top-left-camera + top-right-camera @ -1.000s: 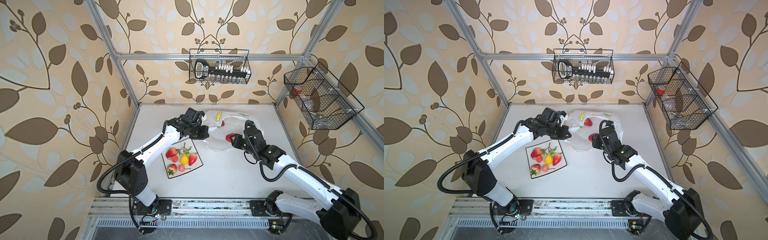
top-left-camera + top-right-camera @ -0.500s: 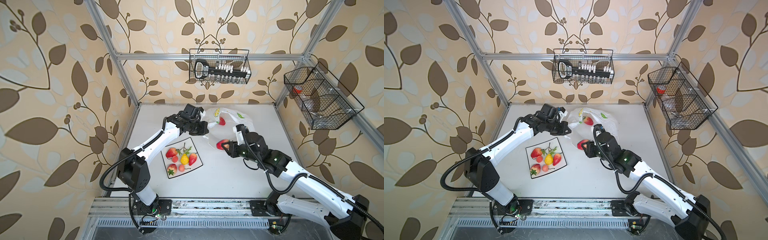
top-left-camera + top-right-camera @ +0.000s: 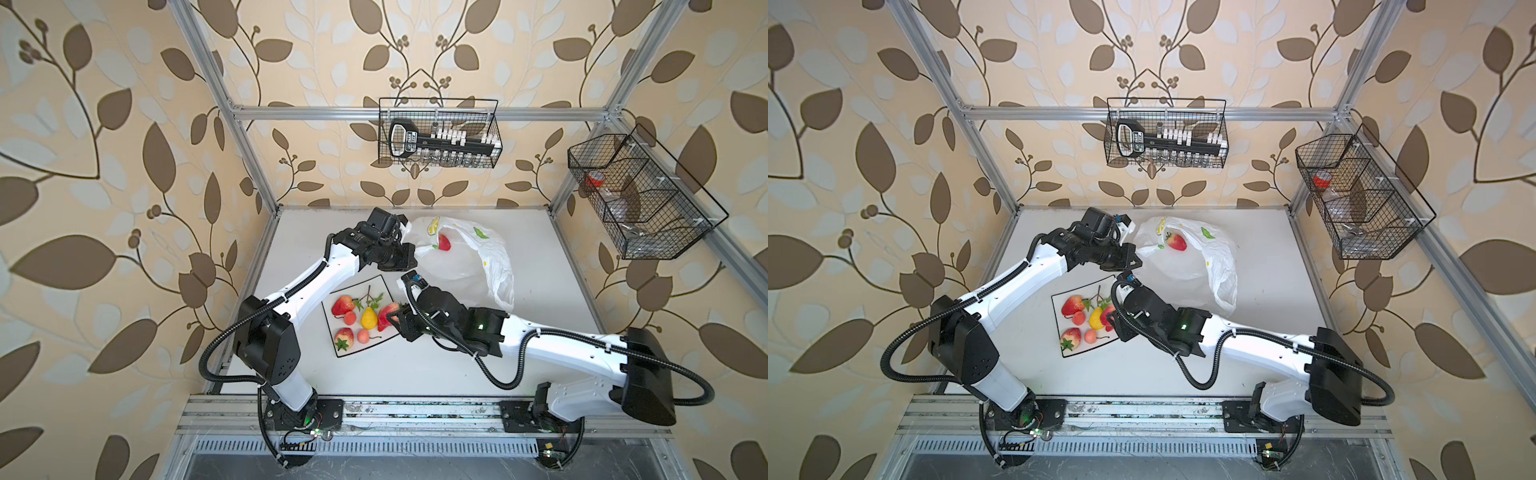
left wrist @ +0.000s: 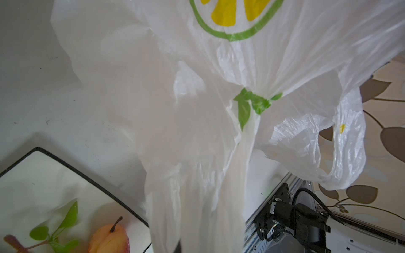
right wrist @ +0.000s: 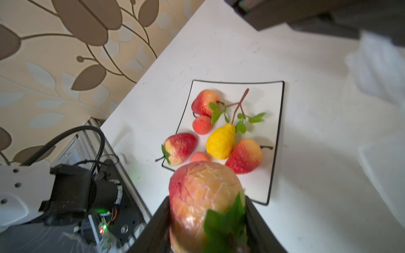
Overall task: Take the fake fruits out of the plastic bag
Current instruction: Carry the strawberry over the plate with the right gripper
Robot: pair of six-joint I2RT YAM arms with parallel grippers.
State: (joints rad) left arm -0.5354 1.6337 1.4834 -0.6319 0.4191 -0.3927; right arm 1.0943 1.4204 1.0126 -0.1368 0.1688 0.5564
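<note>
The plastic bag (image 3: pixel 461 262) (image 3: pixel 1183 270) lies crumpled at the back of the table, and one red strawberry (image 3: pixel 444 242) (image 3: pixel 1177 242) shows through it. My left gripper (image 3: pixel 406 233) (image 3: pixel 1128 232) is shut on the bag's left edge and holds it up; in the left wrist view the bag (image 4: pixel 197 109) hides the fingers. My right gripper (image 3: pixel 392 320) (image 3: pixel 1113 320) (image 5: pixel 206 210) is shut on a strawberry (image 3: pixel 386 315) (image 5: pixel 203 192) just over the right edge of the square plate (image 3: pixel 330 328) (image 5: pixel 271 131). Several fake fruits lie on the plate, among them a yellow pear (image 3: pixel 368 319) (image 5: pixel 220 142).
A wire basket (image 3: pixel 438 133) with a tool hangs on the back wall, and another wire basket (image 3: pixel 640 195) hangs on the right wall. Aluminium posts stand at the table's back corners. A metal rail (image 3: pixel 415 411) with both arm bases runs along the front edge.
My right gripper has carried the strawberry from the bag's mouth leftward and forward to the plate's edge. The left gripper has kept its hold and raised the bag's edge a little.
</note>
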